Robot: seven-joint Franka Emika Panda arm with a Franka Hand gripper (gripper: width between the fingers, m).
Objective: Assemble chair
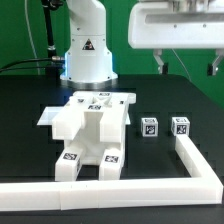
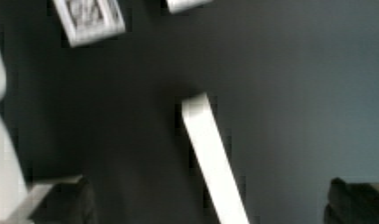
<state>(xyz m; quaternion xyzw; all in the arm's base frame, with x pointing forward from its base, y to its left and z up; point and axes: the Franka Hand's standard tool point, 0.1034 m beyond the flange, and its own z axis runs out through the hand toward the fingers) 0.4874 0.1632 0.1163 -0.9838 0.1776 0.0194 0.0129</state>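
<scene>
The chair [image 1: 90,135] stands at the middle of the black table, a white blocky assembly with square tags on its front feet and top. Two small white cubes [image 1: 149,126] [image 1: 181,126] with tags sit apart to the exterior view's right of it. My gripper [image 1: 185,68] hangs high above those cubes, open and empty. In the wrist view my dark fingertips [image 2: 53,200] frame my gripper [image 2: 207,205] with nothing between them, far above the table. A tagged white piece [image 2: 88,20] shows at the picture's corner.
A long white L-shaped border rail [image 1: 195,165] runs along the table's front and the exterior view's right side; a stretch of this rail [image 2: 207,150] crosses the wrist view. The robot base [image 1: 88,55] stands behind the chair.
</scene>
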